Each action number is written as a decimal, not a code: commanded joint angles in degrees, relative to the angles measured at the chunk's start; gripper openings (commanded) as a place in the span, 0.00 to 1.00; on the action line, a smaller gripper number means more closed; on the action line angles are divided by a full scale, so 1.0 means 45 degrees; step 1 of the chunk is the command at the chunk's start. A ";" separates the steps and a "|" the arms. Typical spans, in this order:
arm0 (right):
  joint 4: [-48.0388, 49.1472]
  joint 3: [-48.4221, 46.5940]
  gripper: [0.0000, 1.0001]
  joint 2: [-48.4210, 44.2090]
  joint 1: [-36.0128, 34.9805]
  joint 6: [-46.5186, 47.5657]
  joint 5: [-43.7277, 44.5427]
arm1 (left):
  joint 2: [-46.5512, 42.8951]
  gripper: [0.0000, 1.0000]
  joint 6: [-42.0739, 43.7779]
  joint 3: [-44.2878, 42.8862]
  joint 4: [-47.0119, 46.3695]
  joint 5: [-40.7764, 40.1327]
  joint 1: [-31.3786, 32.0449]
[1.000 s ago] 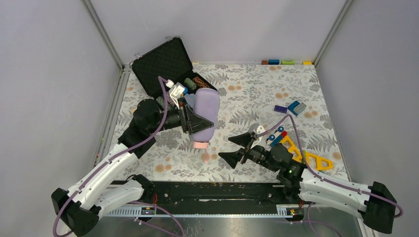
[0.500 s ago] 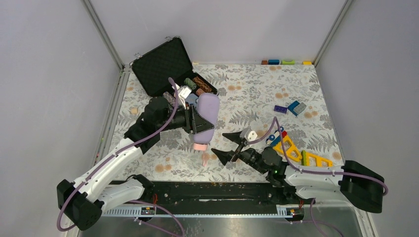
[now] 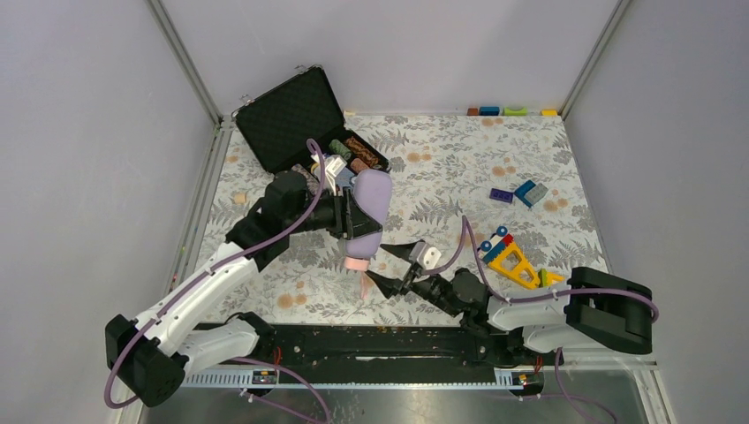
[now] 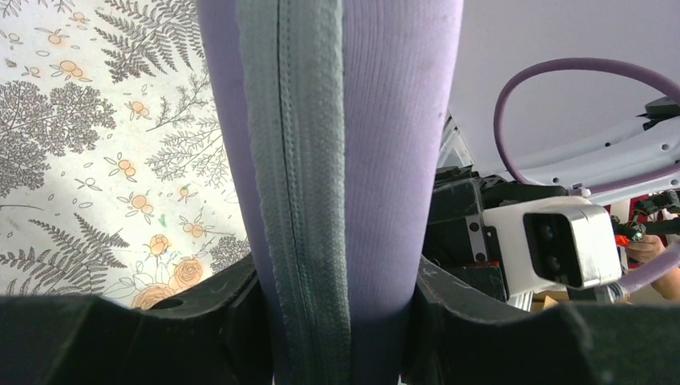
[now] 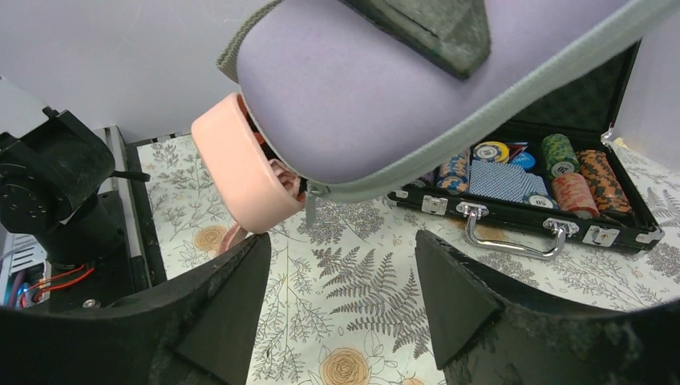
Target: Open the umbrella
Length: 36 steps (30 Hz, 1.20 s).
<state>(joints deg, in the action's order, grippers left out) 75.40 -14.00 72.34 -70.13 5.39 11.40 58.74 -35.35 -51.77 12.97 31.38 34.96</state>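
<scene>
Looking at the umbrella [image 3: 358,262], you see only its pink handle [image 5: 239,172] poking from the lower end of the lilac-grey sleeve [image 3: 372,199]; the sleeve covers the rest (canopy and shaft are hidden). The bundle is held up off the bench [image 3: 442,168], left of centre, tilted with the handle end lowest and pointing toward the arms' bases.

Your left end effector [image 3: 357,217] is clamped across the sleeve's middle. In the left wrist view a finger presses on each side, with the grey zip seam between them.

Your right end effector [image 3: 389,267] sits just beside the handle, on its right. Its fingers are spread wide and do not touch the handle.

Behind the sleeve, an open black case [image 3: 291,115] lies at the far left corner with poker chips [image 5: 561,152] inside. Coloured toy blocks [image 3: 517,263] lie on the bench to the right.
</scene>
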 commanded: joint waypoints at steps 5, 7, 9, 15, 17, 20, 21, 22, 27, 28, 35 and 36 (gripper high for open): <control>0.1740 -0.0834 0.66 0.0771 -0.1013 0.2459 0.1679 | 0.0128 0.10 0.0252 -0.0945 -0.0931 0.0036 -0.0050; 0.1844 -0.0970 0.64 0.0994 -0.1288 0.3081 0.2099 | 0.0151 0.10 0.0271 -0.0984 -0.0913 0.0126 -0.0050; 0.1867 -0.1068 0.63 0.1165 -0.1387 0.3339 0.2267 | 0.0180 0.10 0.0318 -0.1024 -0.0846 0.0105 -0.0064; 0.1861 -0.1194 0.56 0.1192 -0.1510 0.3587 0.2550 | 0.0227 0.10 0.0434 -0.1166 -0.0621 0.0142 -0.0058; 0.1858 -0.1264 0.55 0.1175 -0.1507 0.3823 0.2617 | 0.0280 0.10 0.0433 -0.1217 -0.0592 0.0281 -0.0060; 0.1414 -0.1407 0.54 0.1007 -0.1524 0.4298 0.2662 | 0.0345 0.10 0.0577 -0.1430 -0.0339 0.0431 -0.0054; 0.1181 -0.1409 0.54 0.0873 -0.1533 0.4206 0.2853 | 0.0330 0.11 0.0699 -0.1525 -0.0201 0.0411 -0.0054; 0.1073 -0.1346 0.54 0.0761 -0.1529 0.4037 0.2960 | 0.0311 0.10 0.0790 -0.1577 -0.0072 0.0371 -0.0064; 0.0477 -0.1057 0.56 0.0282 -0.1541 0.3618 0.2762 | 0.0096 0.11 0.1108 -0.1721 0.0241 0.0059 -0.0137; 0.0439 -0.1040 0.56 0.0250 -0.1544 0.3523 0.2760 | 0.0094 0.11 0.1127 -0.1719 0.0237 0.0042 -0.0133; 0.0083 -0.0897 0.53 -0.0056 -0.1679 0.3743 0.2991 | 0.0228 0.11 0.1094 -0.1777 0.0242 0.0336 -0.0132; 0.0067 -0.0867 0.52 -0.0117 -0.1691 0.3754 0.2994 | 0.0211 0.11 0.1098 -0.1777 0.0228 0.0333 -0.0142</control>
<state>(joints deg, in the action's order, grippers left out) 74.24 -17.96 74.17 -76.99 21.65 22.52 60.86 -31.29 -56.25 17.82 31.48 34.57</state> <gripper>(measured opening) 0.537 0.450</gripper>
